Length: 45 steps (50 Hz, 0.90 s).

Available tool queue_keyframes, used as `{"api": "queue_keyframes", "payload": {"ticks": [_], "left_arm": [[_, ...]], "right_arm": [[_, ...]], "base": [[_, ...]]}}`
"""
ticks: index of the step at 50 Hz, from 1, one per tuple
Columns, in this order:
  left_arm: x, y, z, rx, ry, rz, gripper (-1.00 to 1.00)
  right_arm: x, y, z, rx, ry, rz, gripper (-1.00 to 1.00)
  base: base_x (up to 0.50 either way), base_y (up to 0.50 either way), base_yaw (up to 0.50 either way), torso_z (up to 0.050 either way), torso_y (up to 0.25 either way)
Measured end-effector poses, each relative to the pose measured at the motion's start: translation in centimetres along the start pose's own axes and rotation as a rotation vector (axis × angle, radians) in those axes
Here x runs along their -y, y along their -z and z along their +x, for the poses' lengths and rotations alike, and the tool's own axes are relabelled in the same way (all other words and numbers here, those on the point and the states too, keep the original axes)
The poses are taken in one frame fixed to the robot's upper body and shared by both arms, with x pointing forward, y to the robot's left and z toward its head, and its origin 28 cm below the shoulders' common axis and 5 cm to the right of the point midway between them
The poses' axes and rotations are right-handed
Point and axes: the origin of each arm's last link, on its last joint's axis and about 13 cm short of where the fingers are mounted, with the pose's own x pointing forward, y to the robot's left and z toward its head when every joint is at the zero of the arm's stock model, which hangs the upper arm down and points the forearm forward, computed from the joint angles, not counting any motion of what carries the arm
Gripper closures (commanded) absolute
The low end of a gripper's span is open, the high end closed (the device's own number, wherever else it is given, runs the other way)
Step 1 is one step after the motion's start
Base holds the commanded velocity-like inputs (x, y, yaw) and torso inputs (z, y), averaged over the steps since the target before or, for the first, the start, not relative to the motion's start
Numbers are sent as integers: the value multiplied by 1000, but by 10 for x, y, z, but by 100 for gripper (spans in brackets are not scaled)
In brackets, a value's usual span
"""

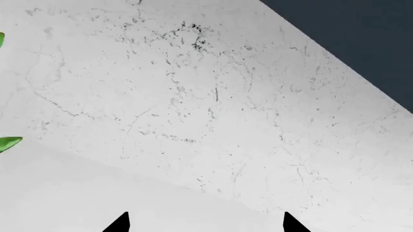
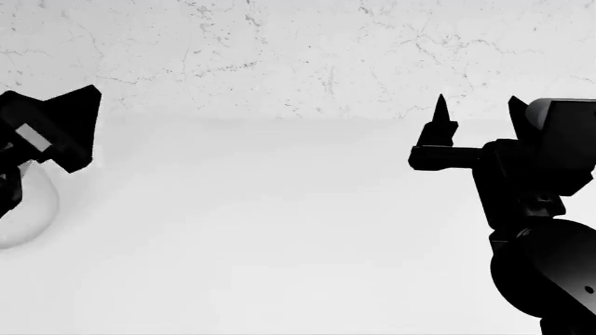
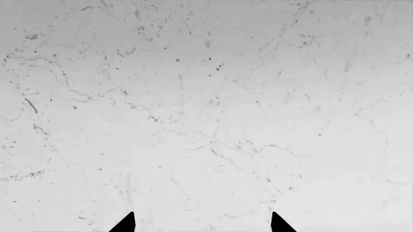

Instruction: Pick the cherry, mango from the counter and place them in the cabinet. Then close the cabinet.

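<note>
Left wrist view: we see the tips of two black fingers (image 1: 118, 223) with a wide gap between them and nothing in it, so the left gripper (image 1: 205, 223) is spread apart. Beyond them lies a plain white surface (image 1: 77, 193) meeting a veined marble wall (image 1: 213, 96). A dark blue-grey panel (image 1: 361, 34) fills one corner. Two green leaf tips (image 1: 9, 143) poke in at the frame edge; we cannot tell what they belong to.

Head view: the left gripper (image 2: 56, 125) shows at 9 o'clock as a black wedge, partly cut by the frame edge. A round white shape (image 2: 28, 209) sits just below it on the surface (image 2: 279, 244); we cannot tell what it is. The right gripper (image 2: 475, 115) stands at 3 o'clock, its fingers (image 2: 440, 112) pointing toward 12 and set apart, empty. The marble wall (image 2: 279, 49) spans the upper band.

Right wrist view: two black finger tips (image 3: 125, 223) stand well apart over marble (image 3: 206, 106), holding nothing.

Cherry and mango: we find neither in any view, so we cannot tell their position.
</note>
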Motion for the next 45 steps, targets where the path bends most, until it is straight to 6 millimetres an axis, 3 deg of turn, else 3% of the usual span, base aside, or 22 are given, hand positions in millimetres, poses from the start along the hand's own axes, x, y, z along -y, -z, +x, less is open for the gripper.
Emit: {"api": "queue_keyframes", "payload": {"ticks": [45], "left_arm": [[-48,-62,-29,253,-300,-58,-100]], "right_arm": [[0,-2,-1,13,3,9,-100]], "base": [[0,0,0,0,0]]}}
